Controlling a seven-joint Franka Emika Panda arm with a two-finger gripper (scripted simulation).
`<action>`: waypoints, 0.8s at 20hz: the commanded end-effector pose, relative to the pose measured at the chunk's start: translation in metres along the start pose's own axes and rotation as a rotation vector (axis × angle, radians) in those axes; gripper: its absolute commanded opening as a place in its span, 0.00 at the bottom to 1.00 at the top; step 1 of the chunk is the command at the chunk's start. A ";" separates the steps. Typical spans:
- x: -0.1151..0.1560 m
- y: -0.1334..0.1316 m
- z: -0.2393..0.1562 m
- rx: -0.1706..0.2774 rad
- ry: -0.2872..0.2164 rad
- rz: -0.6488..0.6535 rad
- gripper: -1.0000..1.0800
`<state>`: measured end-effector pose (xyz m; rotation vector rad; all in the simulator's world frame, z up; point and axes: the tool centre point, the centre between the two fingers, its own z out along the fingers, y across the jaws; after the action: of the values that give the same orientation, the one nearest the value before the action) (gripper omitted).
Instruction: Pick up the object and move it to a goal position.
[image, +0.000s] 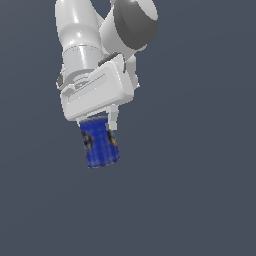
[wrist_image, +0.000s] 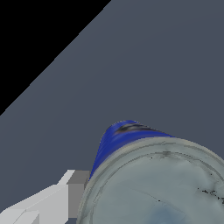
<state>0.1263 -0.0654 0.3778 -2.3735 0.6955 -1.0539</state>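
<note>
Jaws pinching the can (image: 100, 144) near its top end; gripper (image: 98, 121) hangs under the white hand of the arm (image: 82, 35). One finger (image: 114, 117) shows at the can's 2 o'clock edge in the exterior view, the other is hidden behind the hand body. In the wrist view a pale finger (wrist_image: 65, 194) with a grey pad presses the can's side at about 9 o'clock from the lid.

Can (wrist_image: 131, 140) is blue, faint grid, dark-and-orange patch on the side. Long axis near vertical, slightly tilted: top toward 11 o'clock, bottom toward 5 o'clock in the exterior view. Bottom end free, nothing touching it.

Wrist view: grey lid end faces the camera, blue wall running away from it. Plain dark grey-blue background (image: 200, 175), black past a slanted edge at upper left; whether it's floor or backdrop, can't tell.
</note>
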 end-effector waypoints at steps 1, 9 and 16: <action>0.011 -0.007 -0.009 0.029 0.024 -0.010 0.00; 0.038 -0.021 -0.033 0.110 0.078 -0.030 0.00; 0.053 -0.029 -0.049 0.159 0.109 -0.042 0.00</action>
<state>0.1268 -0.0840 0.4455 -2.2287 0.5889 -1.2028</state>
